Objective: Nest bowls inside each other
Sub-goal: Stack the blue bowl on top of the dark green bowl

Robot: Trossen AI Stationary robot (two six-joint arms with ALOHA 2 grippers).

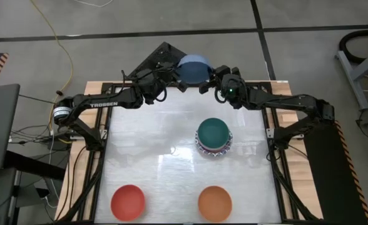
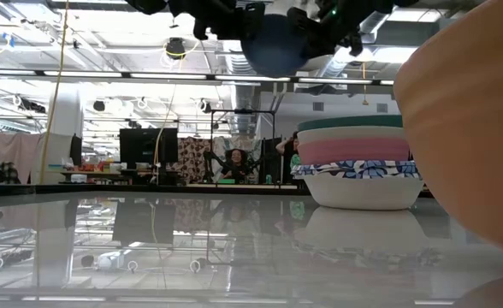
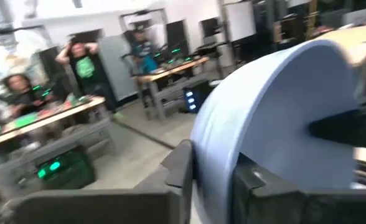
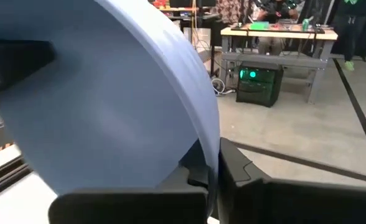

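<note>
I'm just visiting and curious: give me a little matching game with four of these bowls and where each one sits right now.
Bowls:
1. blue bowl
2. green bowl
3. red bowl
4. orange bowl

Places:
A. near edge of the table, on the left arm's side
B. top of the stack in the middle
C. held in the air at the far edge, between both tools
D. near edge of the table, on the right arm's side

Pairs: 1-C, 2-B, 3-A, 4-D
</note>
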